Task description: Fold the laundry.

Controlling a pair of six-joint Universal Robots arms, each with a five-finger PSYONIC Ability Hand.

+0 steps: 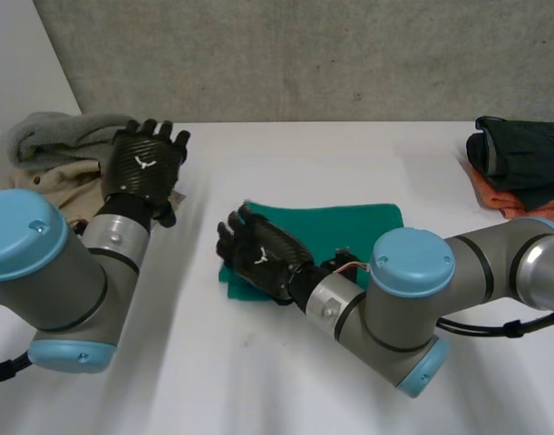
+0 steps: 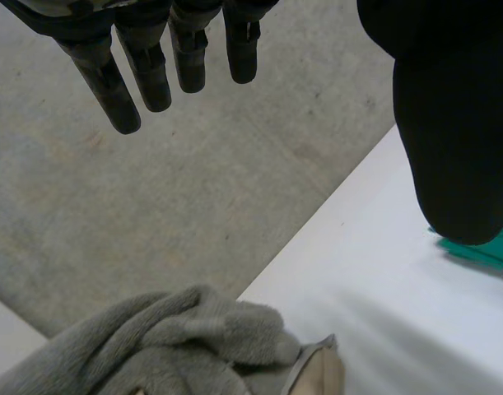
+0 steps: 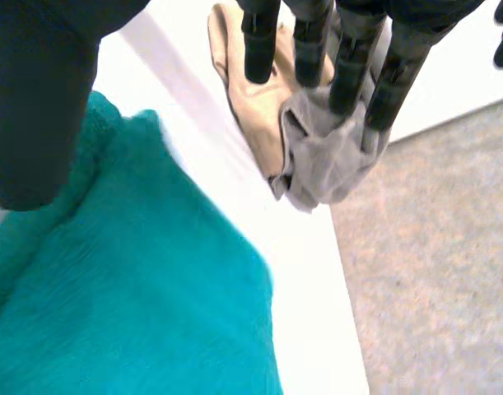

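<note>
A teal towel [image 1: 354,227] lies folded in the middle of the white table [image 1: 349,149]. My right hand [image 1: 258,256] is over the towel's left end, fingers straight and spread, holding nothing. In the right wrist view the teal towel [image 3: 136,288] spreads under the palm, and the right hand [image 3: 37,99] is open above it. My left hand [image 1: 145,166] is raised beside a pile of grey fleece [image 1: 54,134] and beige cloth [image 1: 50,181] at the table's left end. The left hand [image 2: 453,123] is open and empty, with the grey fleece [image 2: 177,346] below its fingertips.
A stack of dark green cloth [image 1: 521,149] on orange cloth [image 1: 517,201] sits at the table's right end. A grey wall [image 1: 304,54] runs behind the far edge of the table. Beyond my right hand's fingertips lie the beige cloth [image 3: 251,107] and the grey fleece [image 3: 325,164].
</note>
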